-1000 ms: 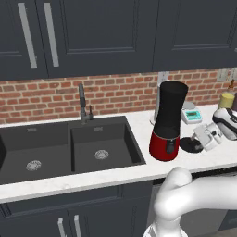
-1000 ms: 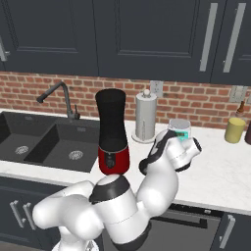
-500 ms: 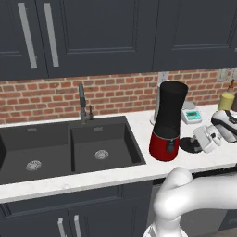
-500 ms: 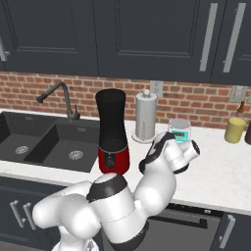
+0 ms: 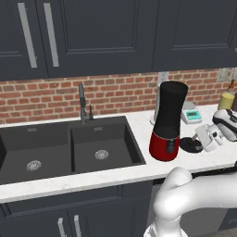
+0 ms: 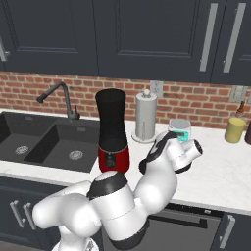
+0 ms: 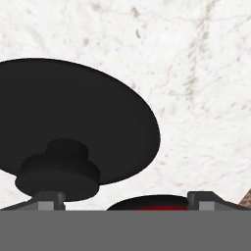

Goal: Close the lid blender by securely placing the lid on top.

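The blender [image 5: 168, 119] is a tall black jar on a glossy red base, open at the top, seen also from the other side as the blender [image 6: 112, 128]. The lid [image 5: 188, 145], a flat black disc with a small knob, lies on the white counter just right of the blender's base. My gripper [image 5: 199, 141] hangs low over it, fingers slanting left toward the blender. Up close, the lid [image 7: 73, 122] sits slightly left of my open gripper [image 7: 125, 200], its knob close to the left fingertip [image 7: 46, 198], untouched. A sliver of red base shows between the tips.
A double black sink [image 5: 134, 149] with a faucet [image 5: 82, 104] lies left of the blender. A paper towel roll [image 6: 145, 117] and a white-teal scale [image 6: 180, 128] stand behind it, a yellow jar [image 6: 234, 130] at far right. Brick wall and dark cabinets rise behind.
The hand has crept slightly right, away from the blender. The blender and lid have not moved.
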You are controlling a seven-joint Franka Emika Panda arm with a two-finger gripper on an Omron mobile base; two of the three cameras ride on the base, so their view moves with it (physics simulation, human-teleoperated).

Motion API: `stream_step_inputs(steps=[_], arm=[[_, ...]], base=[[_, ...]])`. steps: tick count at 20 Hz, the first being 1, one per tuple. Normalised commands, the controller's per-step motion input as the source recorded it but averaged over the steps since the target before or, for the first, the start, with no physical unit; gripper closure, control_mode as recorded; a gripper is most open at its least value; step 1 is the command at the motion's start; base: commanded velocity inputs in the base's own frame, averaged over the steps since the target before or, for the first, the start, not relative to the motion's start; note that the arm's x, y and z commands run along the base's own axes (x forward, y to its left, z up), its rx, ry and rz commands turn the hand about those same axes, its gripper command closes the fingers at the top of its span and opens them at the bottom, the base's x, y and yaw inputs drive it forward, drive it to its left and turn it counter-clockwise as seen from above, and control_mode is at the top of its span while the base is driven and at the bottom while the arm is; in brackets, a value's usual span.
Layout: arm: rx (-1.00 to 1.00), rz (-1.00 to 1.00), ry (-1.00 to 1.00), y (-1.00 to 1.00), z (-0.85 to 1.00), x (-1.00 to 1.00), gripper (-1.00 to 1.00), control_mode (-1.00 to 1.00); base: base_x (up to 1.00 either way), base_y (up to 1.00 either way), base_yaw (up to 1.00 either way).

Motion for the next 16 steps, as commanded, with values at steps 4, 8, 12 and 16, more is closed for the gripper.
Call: stream_step_inputs(steps=[4,8,12,16], arm=[[0.01,0.0,0.0,-0.11,0.0,0.09,-1.0,-1.0],[0.02,0.0,0.0,-0.04,0.0,0.21,-1.0,-1.0],[0.03,0.0,0.0,0.0,0.0,0.33,-1.0,-1.0],[0.02,0.0,0.0,0.0,-0.01,0.31,-1.0,-1.0]], base=[[0.0,0.0,0.0],[0.0,0.0,0.0],[0.0,0.0,0.0],[0.0,0.0,0.0]])
